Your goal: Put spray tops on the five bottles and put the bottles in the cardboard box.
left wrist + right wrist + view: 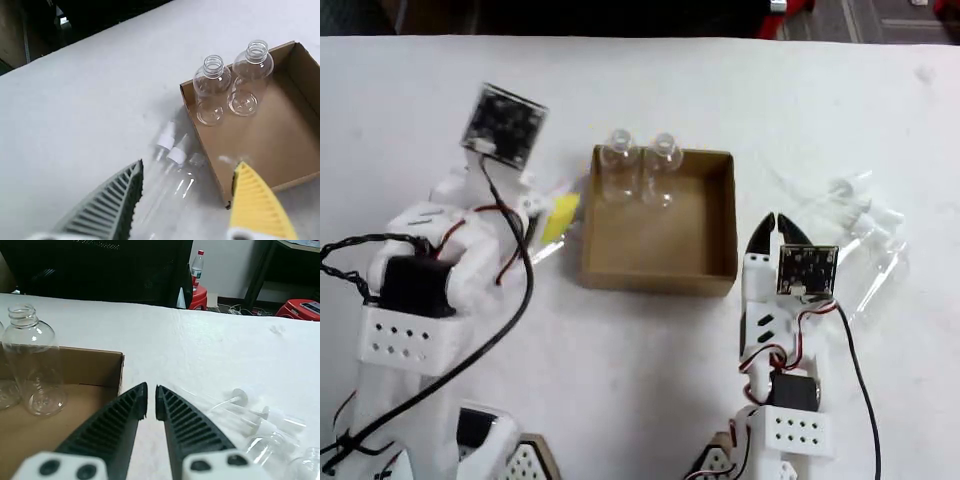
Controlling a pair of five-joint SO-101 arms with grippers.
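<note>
Clearly the bottle (172,182) lying on the bench (75,100) beside the box (200,132), under my spread left gripper (189,167), looks light, thin-walled and slick, so I'd grip it gently across the body. My right gripper (151,386) is pressed nearly together, empty.

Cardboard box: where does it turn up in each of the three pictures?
High view: cardboard box in the centre of the picture.
Left wrist view: box just past the left tool, next to its yellow finger.
Right wrist view: box beside the right tool, one corner showing.
Shared landmark: the uncapped bottles standing inside it.
</note>
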